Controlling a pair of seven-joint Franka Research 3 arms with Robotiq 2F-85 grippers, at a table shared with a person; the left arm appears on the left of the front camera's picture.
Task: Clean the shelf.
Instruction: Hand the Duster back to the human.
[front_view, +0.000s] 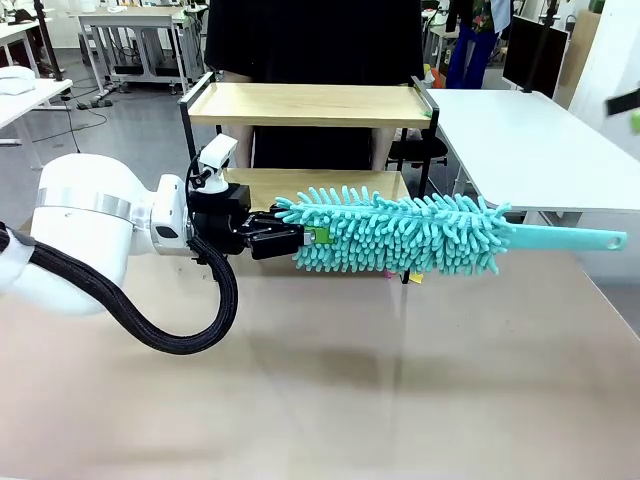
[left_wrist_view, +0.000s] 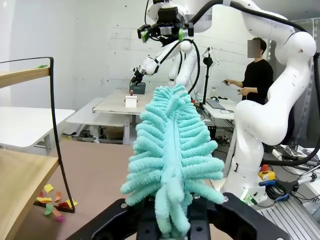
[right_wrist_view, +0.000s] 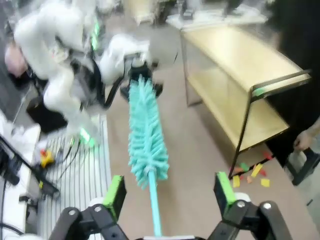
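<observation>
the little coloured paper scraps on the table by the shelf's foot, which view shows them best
The right wrist view: the coloured paper scraps lie spread and unobstructed there. The left wrist view shows a small pile at the frame's foot; in the front view the teal fluffy duster mostly hides them.

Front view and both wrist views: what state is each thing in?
Left gripper: jaws shut on the duster's fluffy end.
Duster: held level in front of the shelf, handle free.
Right gripper: jaws open, above the handle.
Shelf: green scrap on the top board's end, lower board bare.
Other paper scraps: scattered on the table.
</observation>
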